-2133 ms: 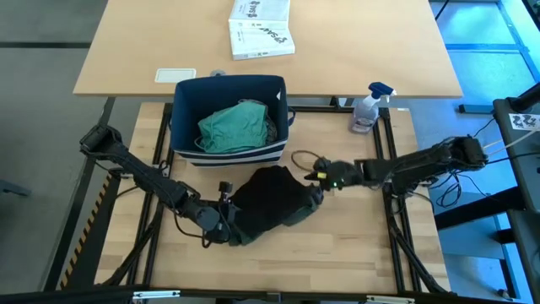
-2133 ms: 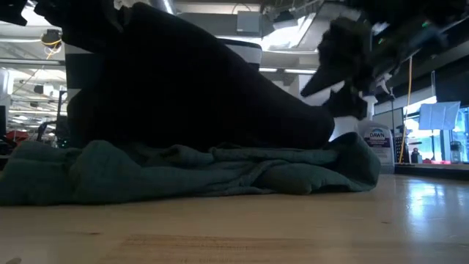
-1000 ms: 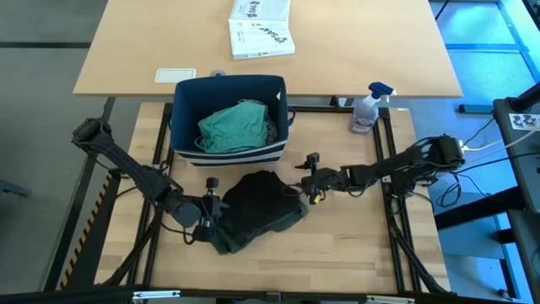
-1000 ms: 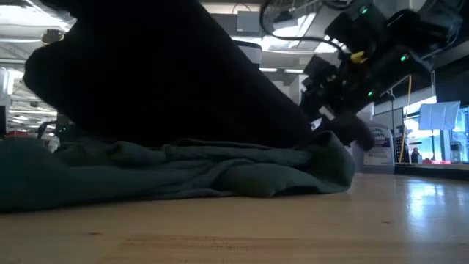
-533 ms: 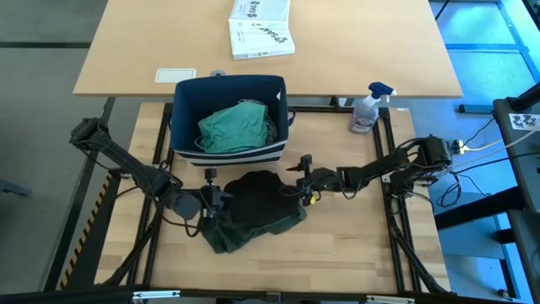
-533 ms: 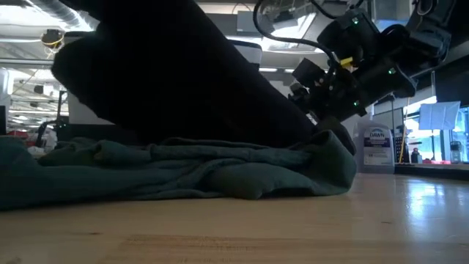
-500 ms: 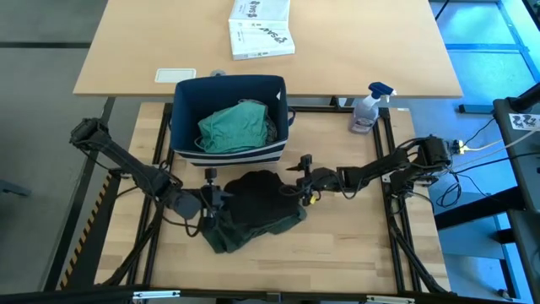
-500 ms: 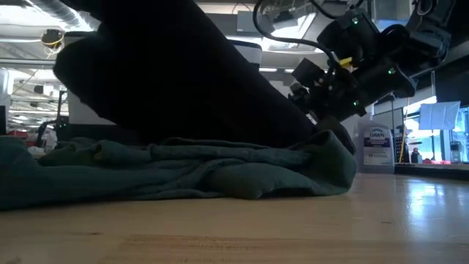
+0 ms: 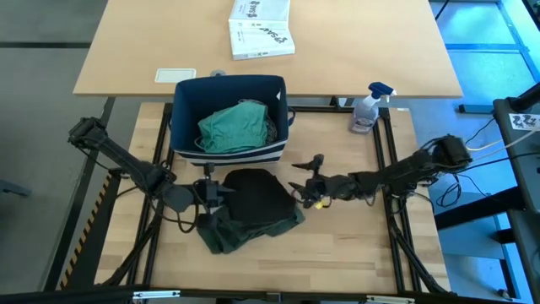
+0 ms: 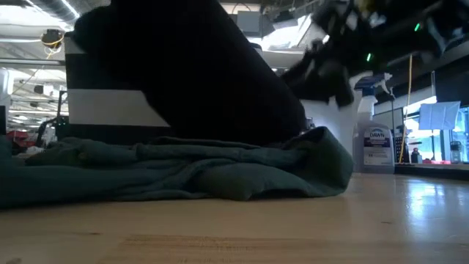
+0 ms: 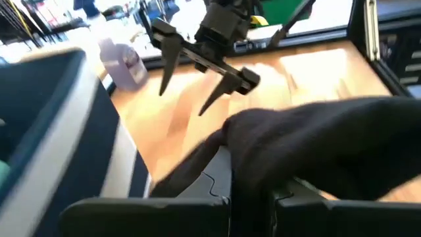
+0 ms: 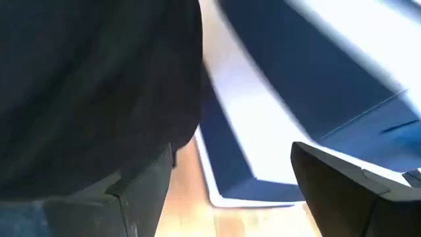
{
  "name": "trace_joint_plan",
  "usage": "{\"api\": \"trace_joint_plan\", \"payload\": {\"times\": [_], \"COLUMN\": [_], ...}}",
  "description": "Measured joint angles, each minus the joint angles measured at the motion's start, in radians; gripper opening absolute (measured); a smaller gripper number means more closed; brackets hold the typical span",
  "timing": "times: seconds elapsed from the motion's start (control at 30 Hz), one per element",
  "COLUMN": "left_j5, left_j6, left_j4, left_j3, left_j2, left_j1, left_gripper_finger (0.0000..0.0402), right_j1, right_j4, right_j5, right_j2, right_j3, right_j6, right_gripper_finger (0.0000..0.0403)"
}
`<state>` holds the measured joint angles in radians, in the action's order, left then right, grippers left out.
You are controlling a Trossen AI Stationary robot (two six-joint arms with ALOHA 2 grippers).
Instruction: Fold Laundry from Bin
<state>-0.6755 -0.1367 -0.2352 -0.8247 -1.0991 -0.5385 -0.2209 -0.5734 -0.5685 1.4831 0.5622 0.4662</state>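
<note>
- Two garments lie heaped on the table [image 9: 354, 236]: black T-shirt [image 9: 253, 196] over an olive-green piece [image 9: 228, 235];
- left claw [image 9: 211, 192] at 9 o'clock, clamped on the black cloth;
- right claw [image 9: 305, 187] at 3 o'clock, spread wide, empty;
- bin [image 9: 187, 127] at 12 o'clock holds the teal piece [image 9: 234, 128].

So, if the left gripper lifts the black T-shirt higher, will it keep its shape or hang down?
Probably it hangs down: the black T-shirt already drapes limp over the left gripper, which is shut on it. It looks light. It may also drag the olive-green piece lying under it, since the two overlap.
</note>
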Motion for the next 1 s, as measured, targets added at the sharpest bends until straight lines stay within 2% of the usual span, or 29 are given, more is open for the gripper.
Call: {"api": "trace_joint_plan", "payload": {"times": [0.17, 0.4, 0.5, 0.6, 0.8, 1.0], "left_j5": [-0.015, -0.015, -0.008, 0.009, 0.023, 0.04], "left_j6": [0.065, 0.159, 0.201, 0.234, 0.286, 0.305], "left_j4": [-0.001, -0.008, -0.007, -0.008, -0.014, -0.019], "left_j3": [-0.067, -0.177, -0.22, -0.262, -0.329, -0.375], "left_j2": [0.001, 0.001, 0.001, 0.001, 0.0, 0.0], "left_j1": [0.0, 0.0, -0.001, -0.001, -0.001, -0.001], "left_gripper_finger": [0.0012, 0.0012, 0.0012, 0.0012, 0.0012, 0.0012], "right_j1": [-0.097, -0.191, -0.192, -0.191, -0.192, -0.192], "right_j4": [0.047, 0.092, 0.111, 0.121, -0.042, -0.248], "right_j5": [-0.09, -0.159, -0.173, -0.144, -0.068, -0.051], "right_j2": [-0.079, -0.071, -0.071, -0.061, 0.054, 0.22], "right_j3": [0.056, 0.102, 0.101, 0.101, 0.1, 0.1], "right_j6": [-0.039, -0.036, -0.178, -0.333, -0.406, -0.264], "right_gripper_finger": [0.0309, 0.0309, 0.0309, 0.0309, 0.0309, 0.0309]}}
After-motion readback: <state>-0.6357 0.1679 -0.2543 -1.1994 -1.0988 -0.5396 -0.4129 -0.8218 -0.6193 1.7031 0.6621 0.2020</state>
